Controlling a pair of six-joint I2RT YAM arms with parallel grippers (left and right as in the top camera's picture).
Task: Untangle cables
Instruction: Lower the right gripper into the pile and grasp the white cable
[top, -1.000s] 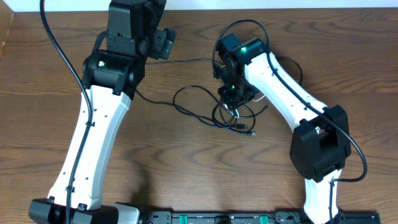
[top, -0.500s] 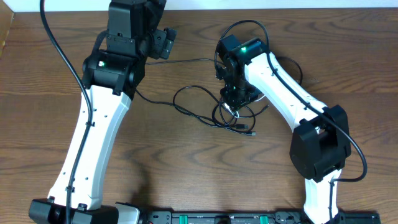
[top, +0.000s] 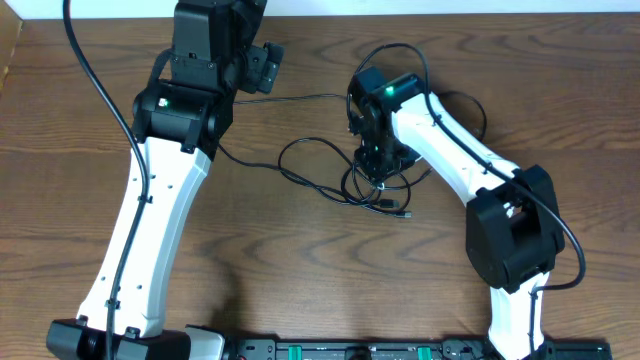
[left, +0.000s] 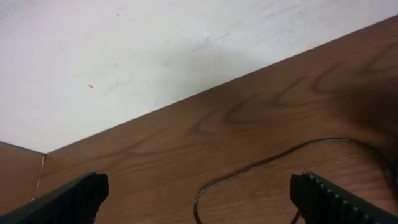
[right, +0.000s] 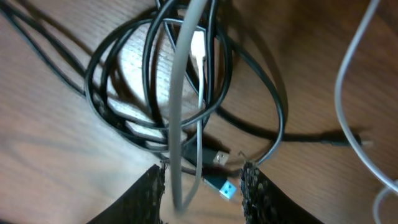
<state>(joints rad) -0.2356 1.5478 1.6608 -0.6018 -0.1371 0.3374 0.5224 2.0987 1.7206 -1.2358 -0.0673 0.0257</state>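
Several black cables (right: 93, 87) coil in overlapping loops around one white strand (right: 177, 112)

A brown wood-grain table (top: 300, 270) fills the overhead view, and its far edge meets a white surface along the top of the frame. Just right of centre a knot of thin black cables (top: 372, 190) lies flat on the wood in overlapping coils. One wider loop spreads to the left, and a single strand (left: 273, 160) trails toward the upper left. In the right wrist view a blue-tipped plug (right: 219, 184) rests at the lower edge of the coils. A white cable (right: 341, 74) curves along the right side.
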